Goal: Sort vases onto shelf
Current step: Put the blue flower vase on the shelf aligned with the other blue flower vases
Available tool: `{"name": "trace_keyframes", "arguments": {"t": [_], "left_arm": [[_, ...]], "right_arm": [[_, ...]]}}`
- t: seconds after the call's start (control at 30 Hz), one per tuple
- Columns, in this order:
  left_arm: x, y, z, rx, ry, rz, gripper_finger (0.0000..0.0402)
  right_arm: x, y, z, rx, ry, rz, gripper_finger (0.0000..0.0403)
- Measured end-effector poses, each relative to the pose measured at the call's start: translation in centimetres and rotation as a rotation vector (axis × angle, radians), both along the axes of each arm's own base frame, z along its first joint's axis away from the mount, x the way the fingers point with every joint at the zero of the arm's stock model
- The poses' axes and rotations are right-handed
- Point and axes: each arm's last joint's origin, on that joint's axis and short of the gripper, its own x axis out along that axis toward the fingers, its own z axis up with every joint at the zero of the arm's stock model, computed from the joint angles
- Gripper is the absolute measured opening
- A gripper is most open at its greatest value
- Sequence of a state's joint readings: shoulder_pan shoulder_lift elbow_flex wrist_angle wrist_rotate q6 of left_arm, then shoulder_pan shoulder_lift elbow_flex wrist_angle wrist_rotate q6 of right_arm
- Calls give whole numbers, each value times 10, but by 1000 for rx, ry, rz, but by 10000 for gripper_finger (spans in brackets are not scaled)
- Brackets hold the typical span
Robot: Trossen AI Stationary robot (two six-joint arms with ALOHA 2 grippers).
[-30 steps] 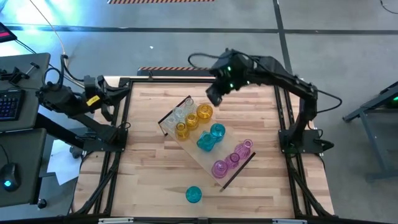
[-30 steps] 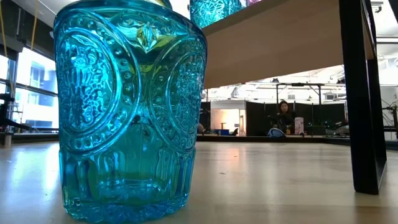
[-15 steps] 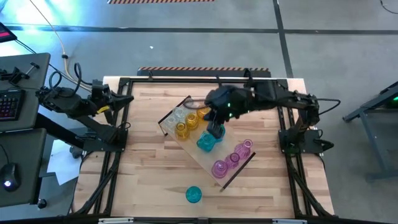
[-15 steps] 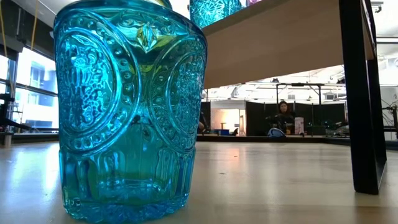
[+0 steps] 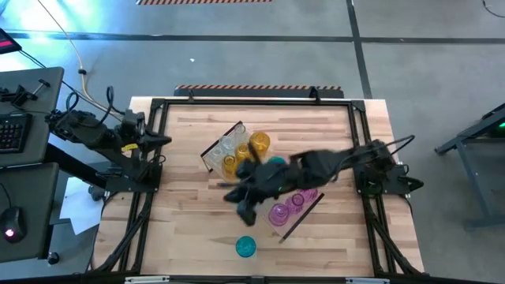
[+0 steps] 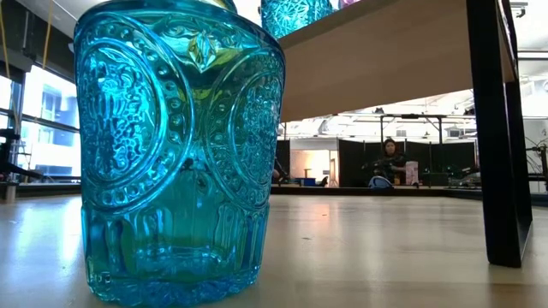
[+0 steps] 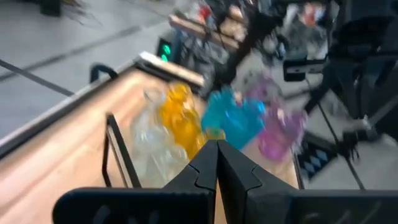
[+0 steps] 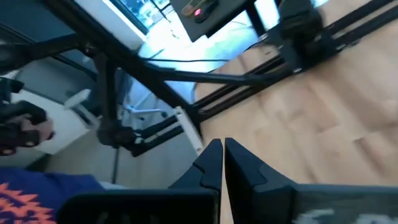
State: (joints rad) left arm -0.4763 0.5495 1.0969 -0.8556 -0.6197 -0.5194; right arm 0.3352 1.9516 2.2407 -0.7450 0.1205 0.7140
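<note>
The shelf [image 5: 293, 223], a light-wood board, lies slantwise on the table. On it stand clear vases [image 5: 225, 147], yellow vases [image 5: 258, 143], a teal vase [image 5: 277, 162] partly hidden by my right arm, and pink vases [image 5: 278, 213]. One teal vase [image 5: 245, 247] stands on its base on the table near the front edge and fills the low view [image 6: 175, 154]. My right gripper [image 5: 241, 203] is shut and hovers over the table beside the shelf, between it and the lone teal vase. My left gripper [image 5: 162, 140] is shut at the table's left edge.
A black frame [image 5: 158, 118] borders the tabletop. The shelf's dark end piece [image 6: 501, 128] stands on the table to the right of the lone vase in the low view. Bare wood lies at the near left [image 5: 181, 229]. A desk with a keyboard [image 5: 12, 130] stands left of the table.
My right gripper has swept from the table's far side, over the shelf and its vases, toward the near left and the lone teal vase, staying shut. My left gripper has tipped downward and swung a little toward the near edge. No vase has moved.
</note>
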Motion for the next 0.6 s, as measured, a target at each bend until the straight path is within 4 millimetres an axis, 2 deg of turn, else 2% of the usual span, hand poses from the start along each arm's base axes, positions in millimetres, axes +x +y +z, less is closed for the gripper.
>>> {"name": "trace_keyframes", "arguments": {"t": [0.13, 0.27, 0.4, 0.6], "left_arm": [[-2, -1, -7, 8, 76, -77, 0], [2, -8, -10, -4, 128, -236, 0], [18, -20, -18, 5, 224, -359, 0], [38, -33, -28, 55, 335, -446, 0]], "right_arm": [[15, 29, -17, 69, -8, 8, 0], [18, 57, -27, 90, -28, -28, 0], [8, 77, -26, 121, -51, -119, 0], [-12, 112, -22, 250, -73, -144, 0]]}}
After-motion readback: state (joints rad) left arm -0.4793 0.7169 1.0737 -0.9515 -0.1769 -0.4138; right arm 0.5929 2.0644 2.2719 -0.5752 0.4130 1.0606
